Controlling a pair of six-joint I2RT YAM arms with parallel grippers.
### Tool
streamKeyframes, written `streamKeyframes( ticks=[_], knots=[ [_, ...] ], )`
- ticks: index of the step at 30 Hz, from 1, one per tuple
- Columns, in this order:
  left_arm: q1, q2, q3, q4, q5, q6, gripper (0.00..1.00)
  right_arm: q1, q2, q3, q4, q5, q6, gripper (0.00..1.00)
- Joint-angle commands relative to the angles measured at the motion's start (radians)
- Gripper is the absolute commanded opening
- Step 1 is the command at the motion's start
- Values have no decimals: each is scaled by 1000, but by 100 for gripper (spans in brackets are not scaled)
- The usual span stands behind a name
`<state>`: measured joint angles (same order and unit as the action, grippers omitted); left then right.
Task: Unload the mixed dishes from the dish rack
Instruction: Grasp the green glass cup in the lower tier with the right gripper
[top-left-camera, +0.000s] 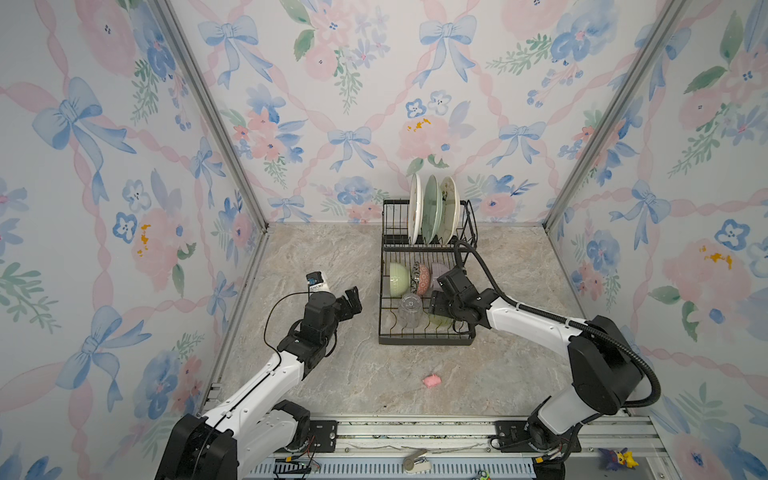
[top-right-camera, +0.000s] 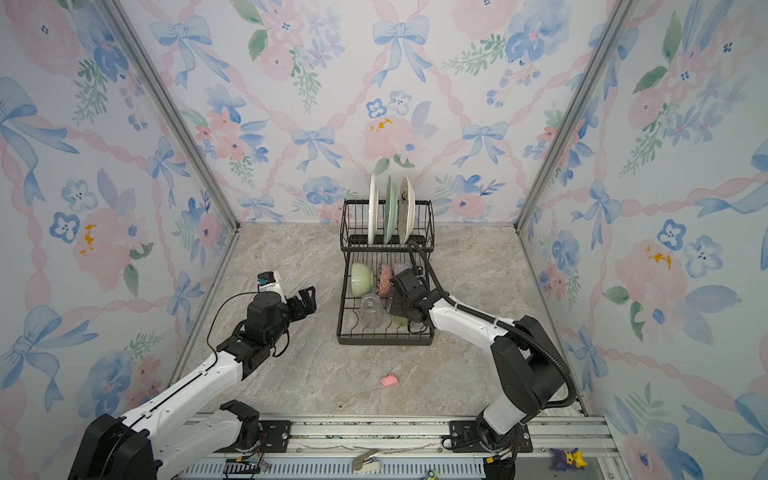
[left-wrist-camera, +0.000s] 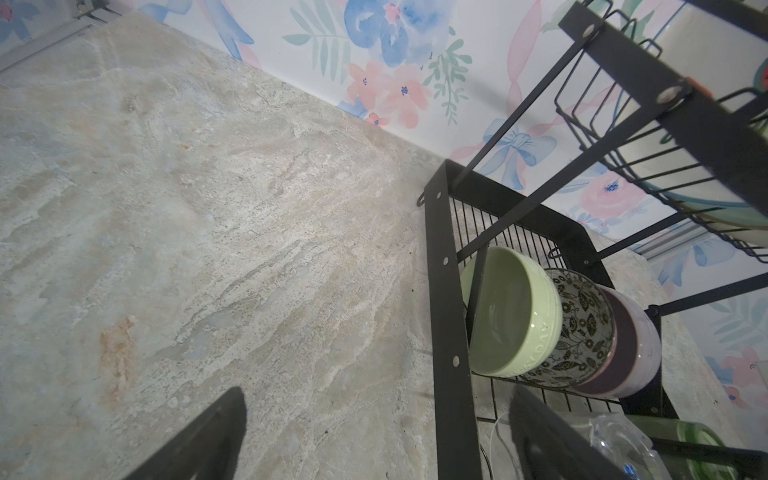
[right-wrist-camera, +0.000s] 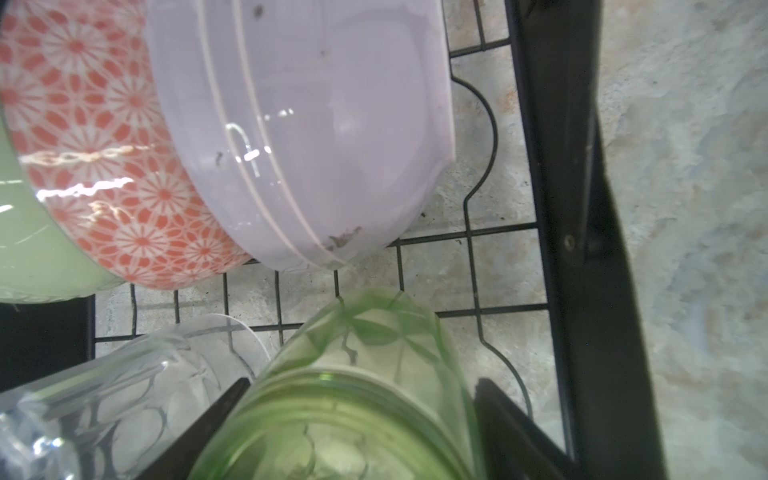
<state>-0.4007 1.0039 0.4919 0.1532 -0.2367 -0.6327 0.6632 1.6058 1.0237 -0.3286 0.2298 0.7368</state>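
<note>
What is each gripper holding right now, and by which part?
The left gripper is open and empty. The right gripper has its jaws either side of the green tumbler in the dish rack; whether it grips yet cannot be told.

Black rack (right-wrist-camera: 561, 166), lavender bowl (right-wrist-camera: 316, 124), coral-flowered bowl (right-wrist-camera: 104, 145), green tumbler (right-wrist-camera: 353, 395)

both top views look down from high over the near edge toward the far wall (top-left-camera: 374, 104), covering the whole table (top-left-camera: 332, 257). left wrist view faces the dish rack (left-wrist-camera: 446, 291) from its left; right wrist view sits close above it; both show the bowls (left-wrist-camera: 511, 311).
</note>
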Motion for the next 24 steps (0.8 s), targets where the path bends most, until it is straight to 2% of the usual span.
streamKeyframes(
  ticks=[1, 8, 17, 21, 24],
  knots=[
    [-8, 11, -10, 29, 12, -4, 98, 10, -7, 17, -23, 31, 28, 74],
    [-7, 45, -1, 40, 21, 5, 98, -10, -19, 1, -15, 38, 57, 68],
    [-13, 20, -30, 45, 65, -39, 98, -14, -84, -29, -26, 42, 87, 60],
    [-18, 3, -42, 46, 62, -39, 98, -16, -110, -47, -27, 41, 107, 59],
    [-19, -12, -44, 45, 62, -38, 98, -20, -116, -60, -26, 34, 129, 51]
  ],
)
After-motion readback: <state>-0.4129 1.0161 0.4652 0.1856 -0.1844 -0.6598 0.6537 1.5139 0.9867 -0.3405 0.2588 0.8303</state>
